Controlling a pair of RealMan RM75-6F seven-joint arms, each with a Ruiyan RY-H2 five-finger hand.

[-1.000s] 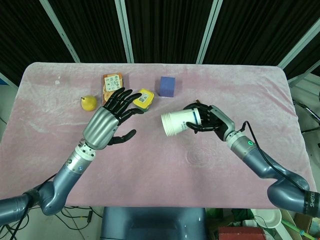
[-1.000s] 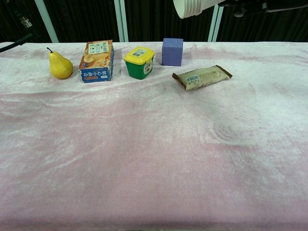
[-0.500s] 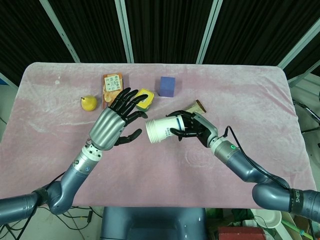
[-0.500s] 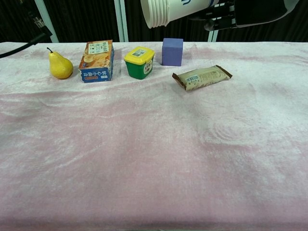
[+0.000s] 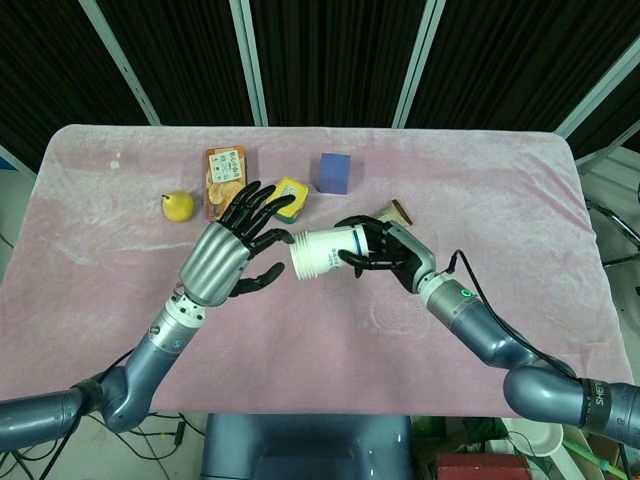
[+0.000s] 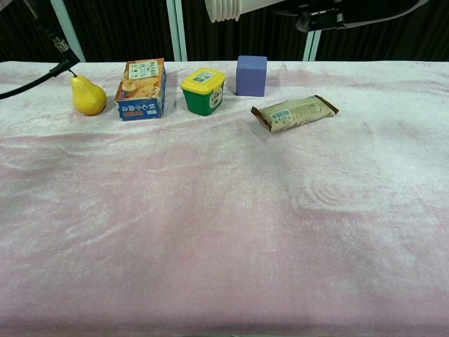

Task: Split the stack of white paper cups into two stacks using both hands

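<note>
Pink cloth-covered table (image 5: 520, 190), right hand (image 5: 390, 256) gripping the stack of white paper cups (image 5: 322, 254) sideways above the table, mouth toward left hand (image 5: 232, 252), its fingers spread wide just beside the stack's rim, holding nothing

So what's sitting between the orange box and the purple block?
The green tub with the yellow lid sits between the orange box and the purple block, clearest in the chest view.

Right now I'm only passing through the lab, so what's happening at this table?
The robot's right hand holds a stack of white paper cups sideways above the pink tablecloth, rims toward the left hand. That hand is spread open beside the rims, fingertips close, not gripping. The stack is not yet split.
</note>
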